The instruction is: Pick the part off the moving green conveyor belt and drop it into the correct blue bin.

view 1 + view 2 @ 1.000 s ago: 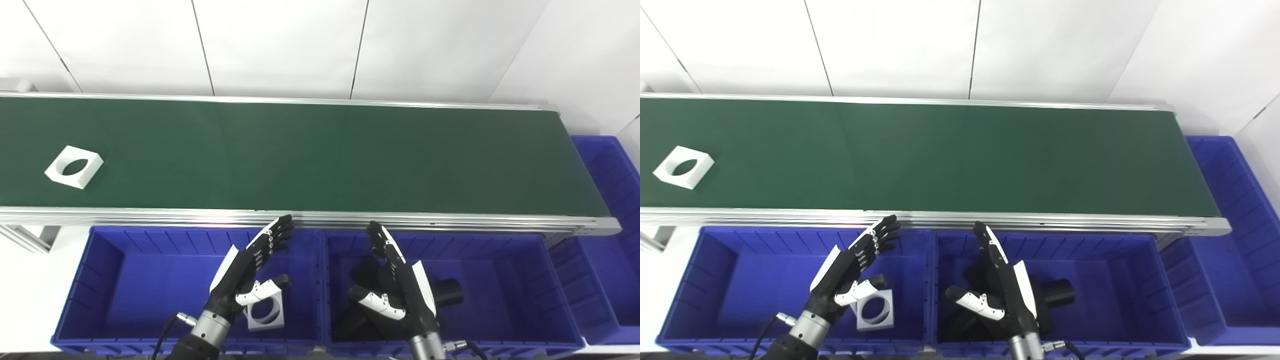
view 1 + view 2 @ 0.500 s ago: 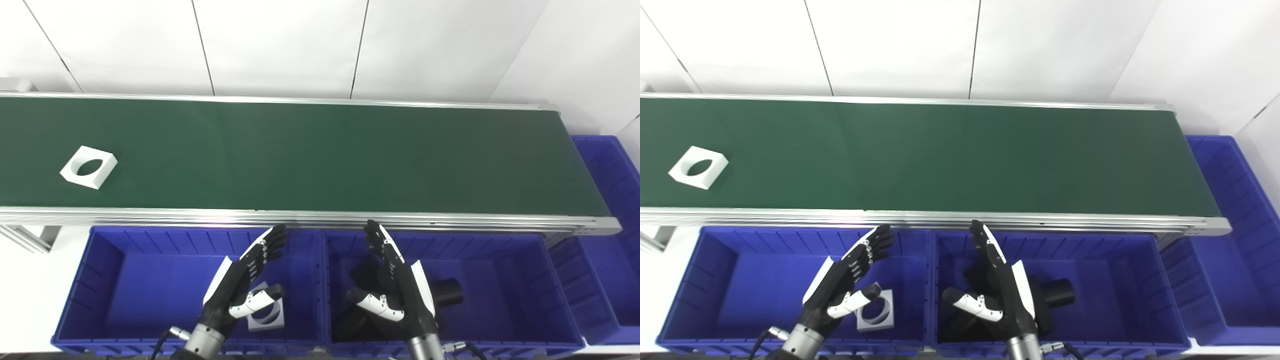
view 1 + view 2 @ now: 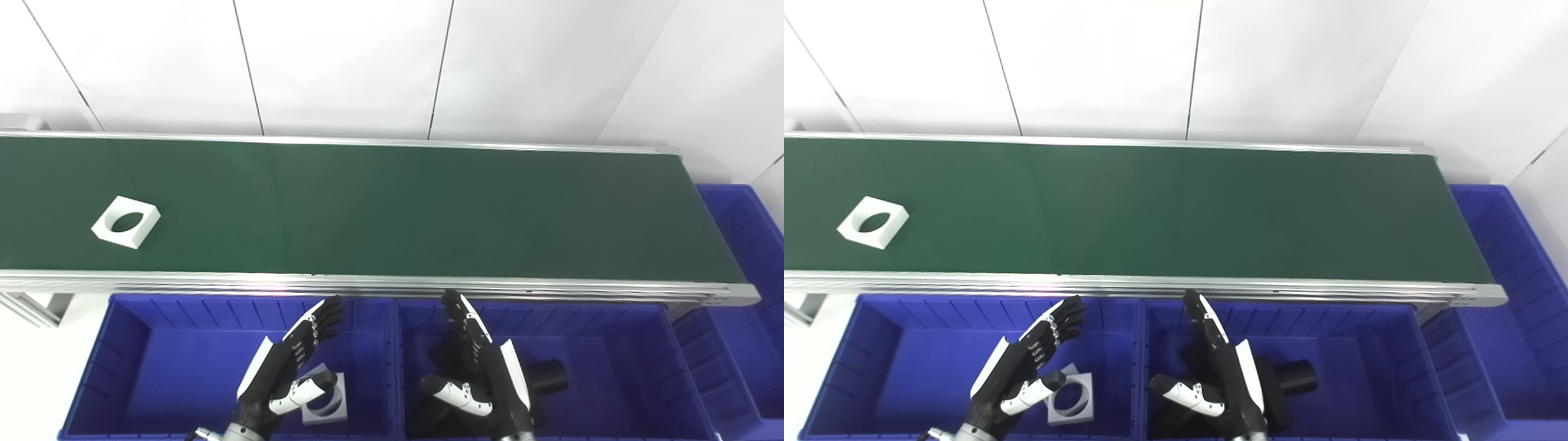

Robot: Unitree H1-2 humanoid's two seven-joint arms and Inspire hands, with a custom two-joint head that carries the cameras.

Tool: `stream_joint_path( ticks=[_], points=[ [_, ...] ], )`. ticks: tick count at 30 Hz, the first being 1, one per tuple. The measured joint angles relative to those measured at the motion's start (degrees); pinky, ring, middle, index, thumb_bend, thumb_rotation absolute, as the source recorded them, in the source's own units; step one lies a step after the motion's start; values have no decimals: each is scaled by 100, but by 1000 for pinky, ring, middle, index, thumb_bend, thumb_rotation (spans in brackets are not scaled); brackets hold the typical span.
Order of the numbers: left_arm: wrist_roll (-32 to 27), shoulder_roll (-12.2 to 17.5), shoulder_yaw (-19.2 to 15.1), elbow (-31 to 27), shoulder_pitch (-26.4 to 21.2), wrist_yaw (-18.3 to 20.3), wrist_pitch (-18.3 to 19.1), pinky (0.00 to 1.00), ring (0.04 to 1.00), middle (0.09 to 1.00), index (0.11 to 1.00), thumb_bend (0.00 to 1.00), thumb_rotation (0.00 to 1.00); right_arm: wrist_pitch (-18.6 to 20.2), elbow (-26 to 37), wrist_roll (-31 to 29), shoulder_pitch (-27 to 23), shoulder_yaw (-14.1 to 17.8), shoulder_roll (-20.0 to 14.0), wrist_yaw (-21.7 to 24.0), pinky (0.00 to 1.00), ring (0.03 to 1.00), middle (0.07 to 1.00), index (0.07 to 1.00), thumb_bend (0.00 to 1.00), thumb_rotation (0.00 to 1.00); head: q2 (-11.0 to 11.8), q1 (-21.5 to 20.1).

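Observation:
A white square part with a round hole point(image 3: 125, 222) lies flat on the green conveyor belt point(image 3: 392, 208) at its far left. My left hand point(image 3: 285, 373) hovers open over the left blue bin point(image 3: 141, 361), fingers spread and holding nothing. My right hand point(image 3: 481, 376) hovers open over the middle blue bin point(image 3: 618, 367), also holding nothing. Both hands are on the near side of the belt, well to the right of the part.
A similar white holed part point(image 3: 324, 401) lies in the left bin under my left hand. Black cylindrical parts point(image 3: 548, 375) lie in the middle bin. A third blue bin point(image 3: 744, 245) stands past the belt's right end. A white wall rises behind the belt.
The white part has ridden the belt to the right. Both hands have drawn back toward the bottom edge. The whole view has shifted downward, so the camera tilted up.

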State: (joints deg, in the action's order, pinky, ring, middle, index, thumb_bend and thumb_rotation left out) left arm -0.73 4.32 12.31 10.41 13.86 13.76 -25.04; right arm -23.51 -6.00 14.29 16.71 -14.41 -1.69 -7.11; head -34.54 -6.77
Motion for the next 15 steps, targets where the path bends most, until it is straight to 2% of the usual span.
stream_joint_path(
  ticks=[1,3,6,13,15],
  points=[
    [5,-20,-7,28,-5,-2,0,848,879,898,887,836,656,0,-9,-2,-13,-7,-7,-12,876,899,914,946,973,662,96,191],
    [28,-58,-14,84,-21,-20,0,847,878,896,885,843,652,-6,-46,-5,-59,-37,-48,-50,877,903,917,949,966,664,97,193],
    [80,-70,21,143,-76,-96,0,846,879,891,881,829,596,-30,-126,-118,-132,-88,-149,-67,897,911,925,955,949,644,254,587],
    [148,-61,124,244,-208,-185,0,834,867,879,870,859,557,-32,-241,-224,-172,-206,-318,-211,894,913,924,953,952,653,290,633],
    [149,-54,143,246,-213,-222,0,834,868,882,871,860,553,-32,-243,-223,-176,-270,-321,-280,896,915,923,952,954,646,238,484]
  ],
)
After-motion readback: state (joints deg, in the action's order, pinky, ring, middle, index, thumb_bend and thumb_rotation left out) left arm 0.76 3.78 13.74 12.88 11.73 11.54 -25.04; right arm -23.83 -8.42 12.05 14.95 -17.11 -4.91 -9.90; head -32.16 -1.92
